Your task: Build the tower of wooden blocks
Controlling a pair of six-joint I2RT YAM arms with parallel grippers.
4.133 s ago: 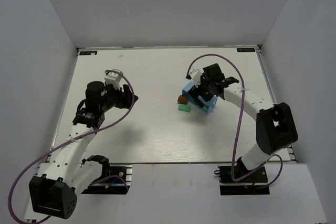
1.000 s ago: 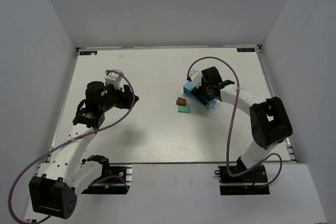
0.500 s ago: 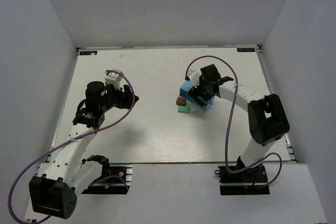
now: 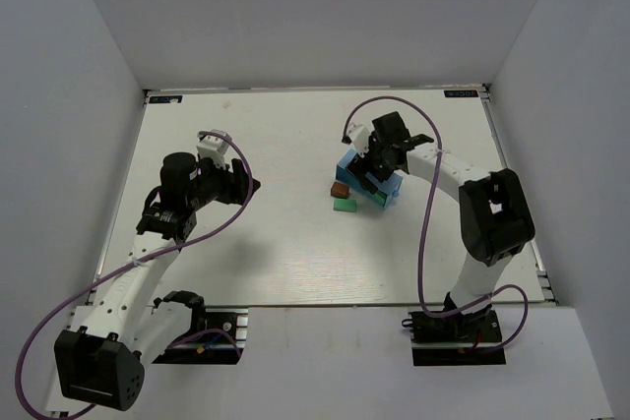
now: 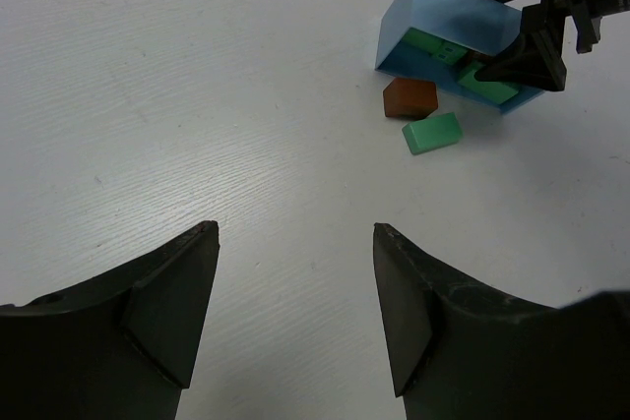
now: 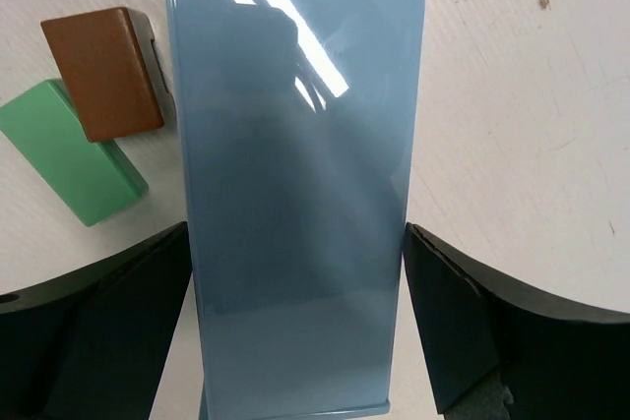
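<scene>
Supporting surface: white table (image 4: 285,263), with pale walls (image 4: 315,17) on three sides.
Left arm (image 4: 128,277): stretched over the left half of the table, well apart from the box and blocks.
Right arm (image 4: 448,172): bent in from the right side, with its wrist over the box.
Blue box (image 5: 448,17): right of the table's centre and tilted over. Its open mouth faces the left arm's side. The right wrist view shows only one glossy closed face.
Left gripper (image 5: 292,233): released, fingers spread with nothing between them, above bare table.
Right gripper (image 6: 295,228): spread wide, one finger along each long side of the blue box, tips right at its walls. Cannot tell whether they press on it or stand just clear.
Boxed blocks (image 5: 438,49): green pieces visible inside the mouth of the box; exact count unclear.
Brown block (image 5: 409,97): flat on the table at the box's mouth, just beside its wall.
Green block (image 5: 433,133): flat on the table just beside the brown block, on the side nearer the arm bases.
</scene>
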